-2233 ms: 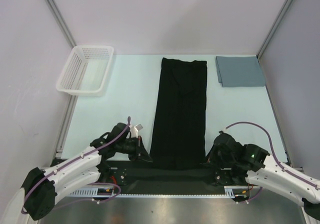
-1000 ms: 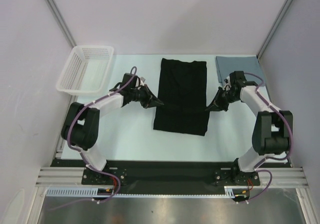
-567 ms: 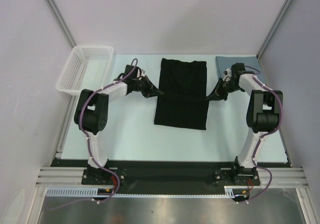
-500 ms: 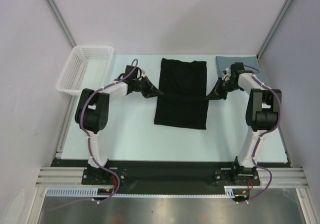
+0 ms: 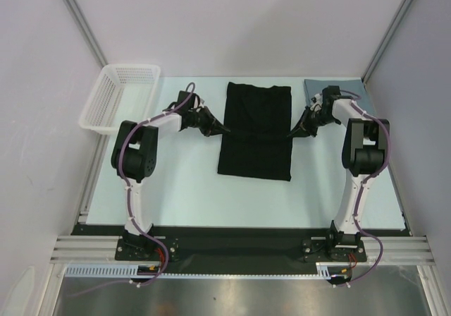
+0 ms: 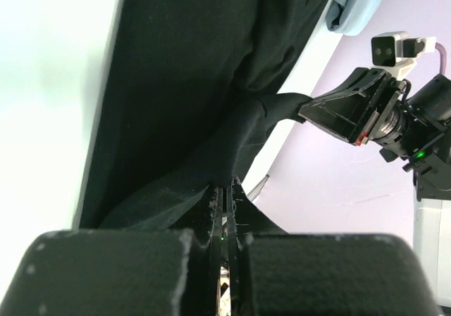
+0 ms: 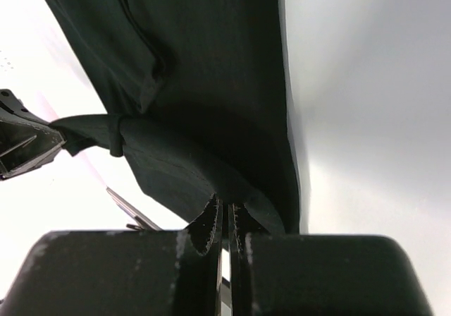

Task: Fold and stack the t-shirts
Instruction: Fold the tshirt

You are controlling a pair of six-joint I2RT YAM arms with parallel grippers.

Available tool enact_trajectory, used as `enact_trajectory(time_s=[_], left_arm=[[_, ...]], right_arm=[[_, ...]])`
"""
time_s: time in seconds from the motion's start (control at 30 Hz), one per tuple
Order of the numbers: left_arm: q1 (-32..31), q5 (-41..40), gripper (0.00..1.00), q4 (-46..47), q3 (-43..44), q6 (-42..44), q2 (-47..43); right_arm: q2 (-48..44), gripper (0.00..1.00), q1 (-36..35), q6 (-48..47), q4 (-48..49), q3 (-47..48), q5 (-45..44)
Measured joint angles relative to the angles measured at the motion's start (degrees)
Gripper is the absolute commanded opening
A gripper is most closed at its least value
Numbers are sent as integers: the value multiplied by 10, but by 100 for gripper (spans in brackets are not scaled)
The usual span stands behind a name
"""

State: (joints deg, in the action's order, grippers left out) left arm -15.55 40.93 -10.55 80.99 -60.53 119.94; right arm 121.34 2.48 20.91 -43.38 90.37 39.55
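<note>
The black t-shirt [image 5: 255, 129] lies as a long strip in the middle of the table, its near end folded up and over the rest. My left gripper [image 5: 224, 131] is shut on that lifted hem at the strip's left edge; the wrist view shows the cloth [image 6: 190, 104] pinched between the fingers. My right gripper [image 5: 290, 135] is shut on the hem at the right edge, with the cloth [image 7: 204, 83] pinched likewise. The hem hangs taut between both grippers above the shirt. The grey-blue t-shirt [image 5: 352, 90] lies folded at the back right, partly behind my right arm.
A white mesh basket [image 5: 120, 97] stands at the back left. Both arms reach far out over the table. Grey walls close in the left, right and back sides.
Both grippers have carried the black shirt's near hem from the table's front edge toward the back, folding the strip over itself. In the last half second they moved a little further back.
</note>
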Motion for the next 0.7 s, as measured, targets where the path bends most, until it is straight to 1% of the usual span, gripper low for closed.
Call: enact_trajectory(time_s=[0.17,0.23,0.3,0.33,0.37,0.4,0.43,0.47,0.5,0.57,0.6,0.7], left_arm=[[0,-2,0,-3,9,0,12],[2,-3,0,-5,10,0,12],[2,-4,1,-6,12,-3,14],[3,-5,2,-6,13,-5,14],[3,-6,5,-6,15,-6,16],[3,-9,10,-6,17,-8,17],[3,-13,15,-8,19,-9,20],[3,-18,22,-10,23,-9,23],[4,-24,24,-17,32,-7,28],[4,-44,30,-54,75,7,49],[5,-59,31,-71,99,17,59],[7,-113,36,-134,176,72,75]], right_arm=[[23,4,0,0,-8,31,0],[33,6,0,0,-14,45,2],[42,14,0,-1,-17,57,3],[47,15,0,-1,-18,63,3],[52,16,0,-2,-21,69,3],[57,20,0,-2,-24,76,3],[64,22,0,-2,-25,84,3],[71,25,0,-1,-26,93,2],[77,28,1,-1,-28,103,2],[101,29,2,2,-36,140,-1],[116,28,4,3,-43,165,-2],[155,29,9,15,-64,253,-12]])
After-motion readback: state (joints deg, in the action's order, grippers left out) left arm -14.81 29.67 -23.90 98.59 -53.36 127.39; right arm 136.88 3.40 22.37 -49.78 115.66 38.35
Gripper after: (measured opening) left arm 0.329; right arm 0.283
